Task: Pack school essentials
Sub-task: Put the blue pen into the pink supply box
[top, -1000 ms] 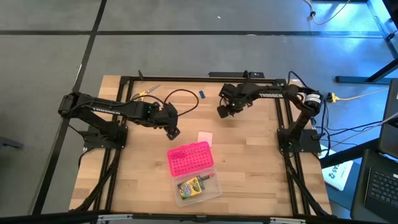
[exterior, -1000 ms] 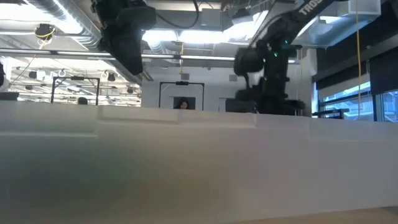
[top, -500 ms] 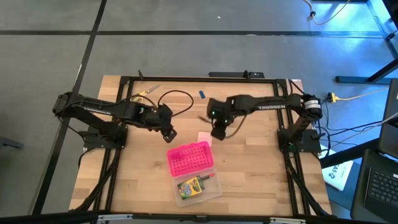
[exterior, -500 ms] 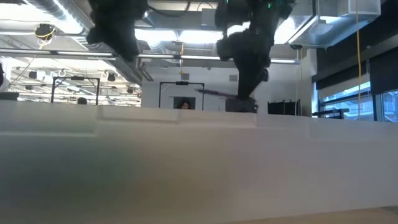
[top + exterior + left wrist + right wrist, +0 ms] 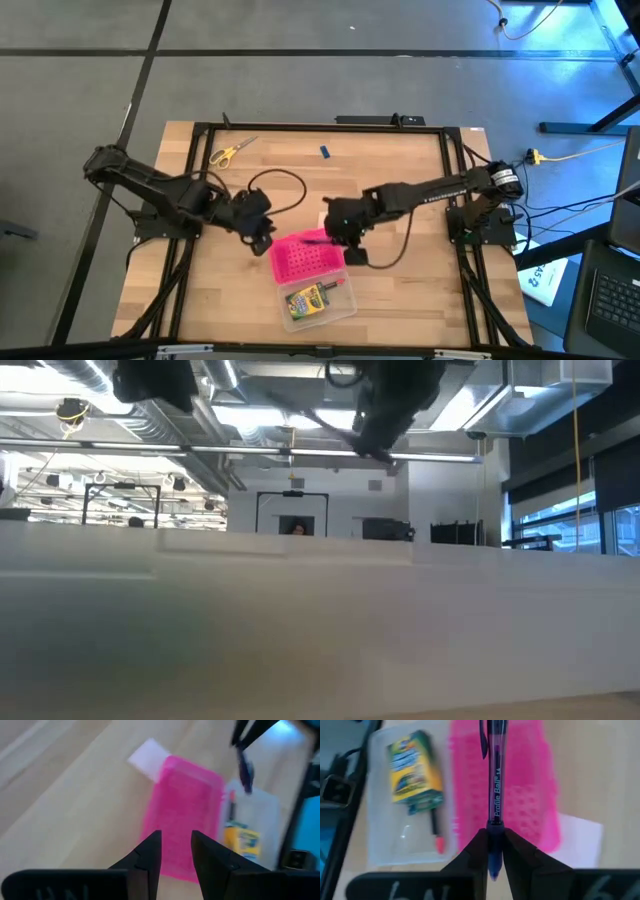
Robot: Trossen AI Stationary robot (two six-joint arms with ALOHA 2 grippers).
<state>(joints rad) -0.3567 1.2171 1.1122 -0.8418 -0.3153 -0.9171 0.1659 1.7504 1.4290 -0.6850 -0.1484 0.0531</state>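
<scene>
My right gripper (image 5: pixel 340 232) (image 5: pixel 494 851) is shut on a purple pen (image 5: pixel 495 780) above the far end of the bright pink dotted box (image 5: pixel 305 257). Just left of that box, my left gripper (image 5: pixel 258 228) (image 5: pixel 176 847) hangs open and holds nothing. The yellow-green crayon box (image 5: pixel 308 297) and a thin red-tipped pen (image 5: pixel 436 832) lie in the box's clear half (image 5: pixel 340 305). The yellow-handled scissors (image 5: pixel 232 150) and the tiny blue piece (image 5: pixel 325 152) lie flat near the far edge. The pale pink pad (image 5: pixel 580 837) lies flat beside the pink box. My right gripper pinches the pen near one end (image 5: pixel 494 832) between its two fingers, slanting down from the table's right. The pen sticks out sideways from the fingertips, not in line with them. It is lifted clear over the pink box, its clip end (image 5: pixel 483 742) farthest from the fingers.
A black cable (image 5: pixel 280 185) loops over the table behind my left gripper, and another (image 5: pixel 385 255) hangs from the right arm. A dark metal frame (image 5: pixel 320 127) runs round the table's edges. Bare wood shows at the near left and near right.
My right gripper has swung from the far side toward the near edge and to the left, rolling as it went, and now has the pen over the pink box. My left gripper has moved toward the near edge, up to the pink box's left side.
</scene>
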